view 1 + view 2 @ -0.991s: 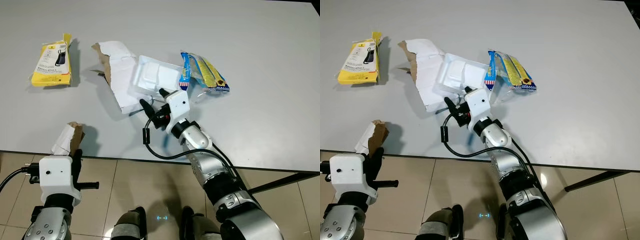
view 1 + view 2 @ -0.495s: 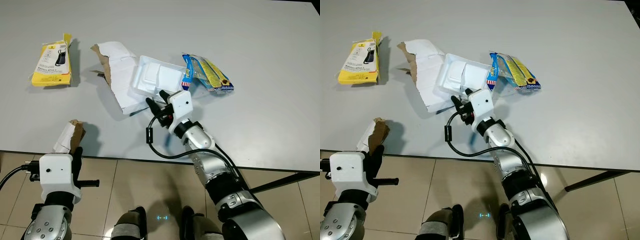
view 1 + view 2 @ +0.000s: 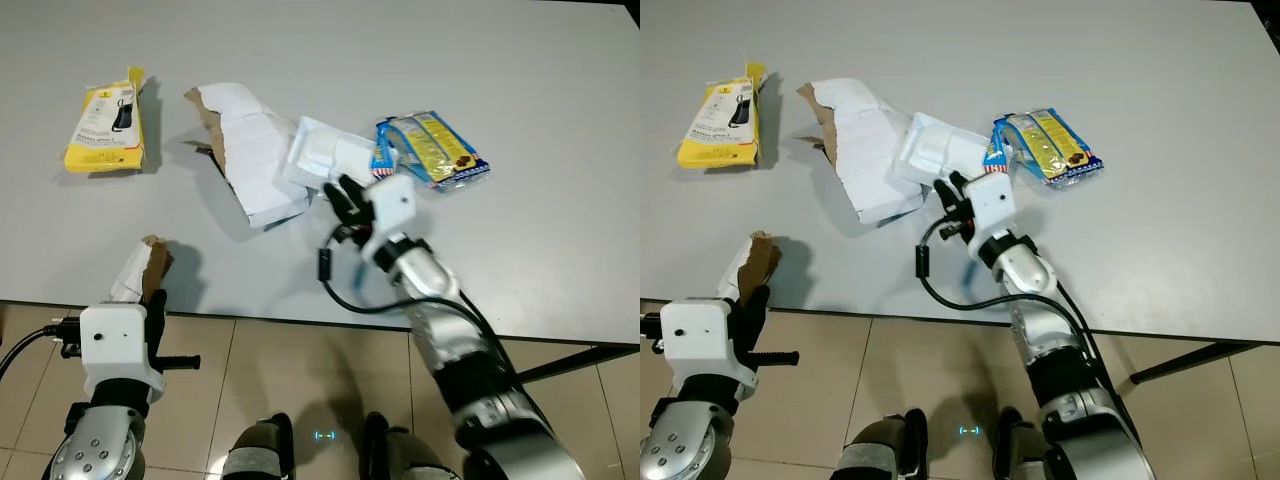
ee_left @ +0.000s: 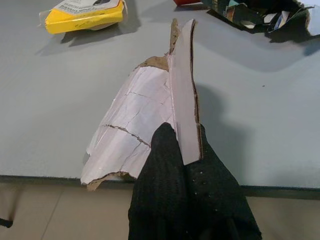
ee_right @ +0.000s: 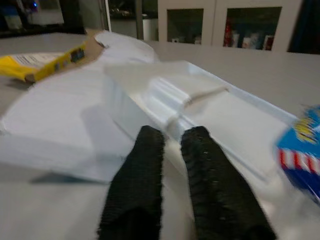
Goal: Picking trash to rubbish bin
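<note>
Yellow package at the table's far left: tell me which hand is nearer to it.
Left. The left hand holds a torn cardboard piece at the table's near edge, below the yellow package. The right hand is farther right, at the white plastic tray.

white tray [image 3: 325, 160] | yellow box [image 3: 103, 130] | blue-yellow wrapper [image 3: 432, 150] | grey table [image 3: 520, 110]

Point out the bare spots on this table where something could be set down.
The table is bare across its far side and right of the snack packet. Another free strip runs between the yellow box and the torn white cardboard. The middle is crowded: cardboard, white tray, packet and right gripper sit close together. The left gripper holds a cardboard scrap over the near edge.
</note>
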Available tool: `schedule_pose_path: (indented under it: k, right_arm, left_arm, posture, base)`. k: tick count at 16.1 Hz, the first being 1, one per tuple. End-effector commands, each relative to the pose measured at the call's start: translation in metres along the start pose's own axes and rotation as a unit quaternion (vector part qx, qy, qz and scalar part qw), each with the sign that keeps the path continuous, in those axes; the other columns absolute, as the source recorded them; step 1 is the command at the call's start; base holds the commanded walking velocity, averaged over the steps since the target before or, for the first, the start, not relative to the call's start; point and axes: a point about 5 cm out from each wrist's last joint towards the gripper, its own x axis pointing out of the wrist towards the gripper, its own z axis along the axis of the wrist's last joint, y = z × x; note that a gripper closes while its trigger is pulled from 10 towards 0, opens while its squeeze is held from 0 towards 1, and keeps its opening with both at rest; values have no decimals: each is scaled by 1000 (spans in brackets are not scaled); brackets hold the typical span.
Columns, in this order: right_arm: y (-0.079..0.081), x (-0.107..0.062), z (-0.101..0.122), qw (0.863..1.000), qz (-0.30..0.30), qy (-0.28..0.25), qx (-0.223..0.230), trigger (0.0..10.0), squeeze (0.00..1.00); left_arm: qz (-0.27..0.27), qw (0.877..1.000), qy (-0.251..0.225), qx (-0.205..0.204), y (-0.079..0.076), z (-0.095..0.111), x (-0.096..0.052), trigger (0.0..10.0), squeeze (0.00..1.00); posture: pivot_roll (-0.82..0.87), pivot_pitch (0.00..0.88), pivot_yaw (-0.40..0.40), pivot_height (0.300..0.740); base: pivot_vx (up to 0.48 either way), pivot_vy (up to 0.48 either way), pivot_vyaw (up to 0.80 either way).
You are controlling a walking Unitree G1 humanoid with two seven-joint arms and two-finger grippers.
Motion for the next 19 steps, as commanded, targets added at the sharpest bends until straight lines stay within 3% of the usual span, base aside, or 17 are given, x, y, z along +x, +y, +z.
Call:
schedule_pose_path:
  k: [1,5,6,7,8,9,15,19]
  right_arm:
    - [-3,-4,0,1000,-4,0,11,0,0]
    - [-10,-12,-1,1000,-11,11,7,0,0]
    - [-10,-12,-1,1000,-13,15,4,549,0]
    - [-10,-11,0,1000,-15,16,0,6196,0]
    - [-10,-9,2,1000,-16,14,-3,10000,0]
    - [-10,-7,6,1000,-17,7,-7,10000,1000]
    - [-11,-1,21,999,-7,-17,-30,10000,1000]
    - [-7,6,30,997,42,-30,-50,10000,1000]
  left_arm:
    - [-1,1000,13,5,0,-6,-1,10000,0]
    - [-6,1000,11,5,-1,-6,3,10000,0]
    - [-6,1000,10,5,-1,-6,4,10000,0]
    - [-6,1000,9,5,-1,-6,5,10000,0]
    - [-6,1000,7,5,-1,-6,6,10000,0]
    - [-5,1000,5,5,-1,-5,6,10000,0]
    - [-4,1000,3,4,-2,-5,7,10000,0]
    - [-4,1000,3,3,-2,-5,5,10000,0]
  posture:
    - [167,252,41,740]
    - [158,241,43,740]
    - [158,237,43,740]
    - [159,233,42,740]
    - [160,230,41,740]
    - [159,229,40,740]
    - [155,229,37,740]
    - [158,237,36,740]
  base:
    - [0,0,0]
    - [0,0,0]
    - [0,0,0]
    - [0,0,0]
    - [0,0,0]
    - [0,0,0]
    - [0,0,0]
    - [0,0,0]
